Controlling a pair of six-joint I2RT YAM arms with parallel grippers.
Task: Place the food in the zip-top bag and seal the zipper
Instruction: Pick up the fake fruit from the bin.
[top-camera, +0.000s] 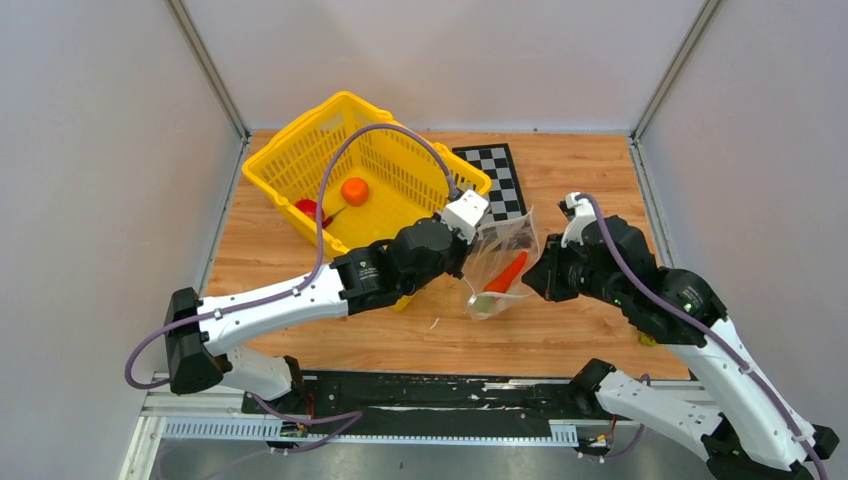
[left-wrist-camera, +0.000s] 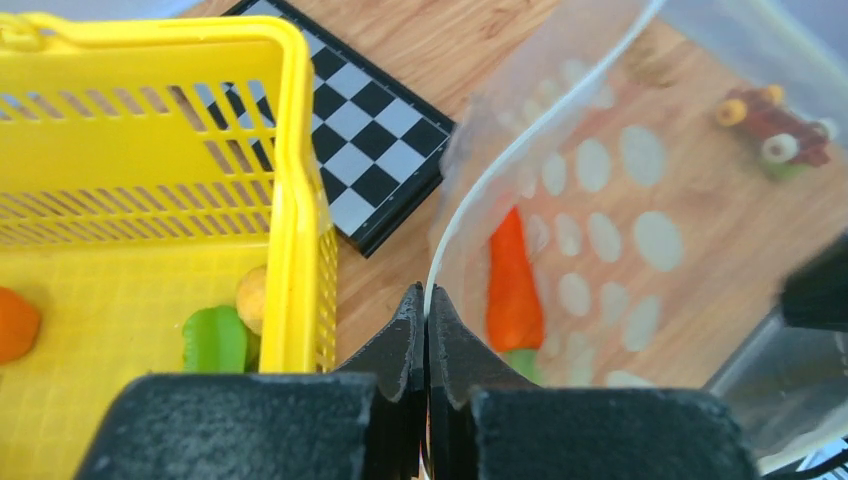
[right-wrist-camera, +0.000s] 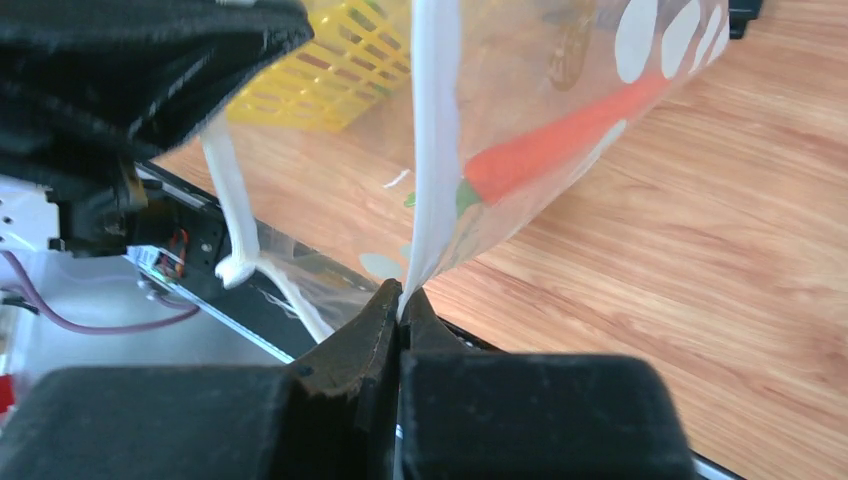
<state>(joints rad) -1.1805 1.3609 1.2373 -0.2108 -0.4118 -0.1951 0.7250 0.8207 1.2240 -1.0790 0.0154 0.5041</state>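
The clear polka-dot zip-top bag (top-camera: 503, 262) hangs between my two grippers over the table's middle, mouth spread, with an orange carrot (top-camera: 510, 270) inside. My left gripper (left-wrist-camera: 426, 292) is shut on the pale zipper (left-wrist-camera: 434, 268) at the bag's left edge, and the carrot (left-wrist-camera: 510, 275) shows through the plastic. My right gripper (right-wrist-camera: 402, 292) is shut on the zipper (right-wrist-camera: 432, 150) of the other lip, above the carrot (right-wrist-camera: 550, 135). More food sits in the yellow basket (top-camera: 300, 130): an orange (top-camera: 354, 190), a red chili (top-camera: 310, 208), a green pepper (left-wrist-camera: 213, 338) and a yellowish ball (left-wrist-camera: 252, 297).
A black-and-white checkerboard (top-camera: 497, 180) lies behind the bag, right of the basket. Seen through the bag, a small red toy with coloured knobs (left-wrist-camera: 775, 125) rests on the wood. The basket wall (left-wrist-camera: 300, 150) stands close to my left gripper.
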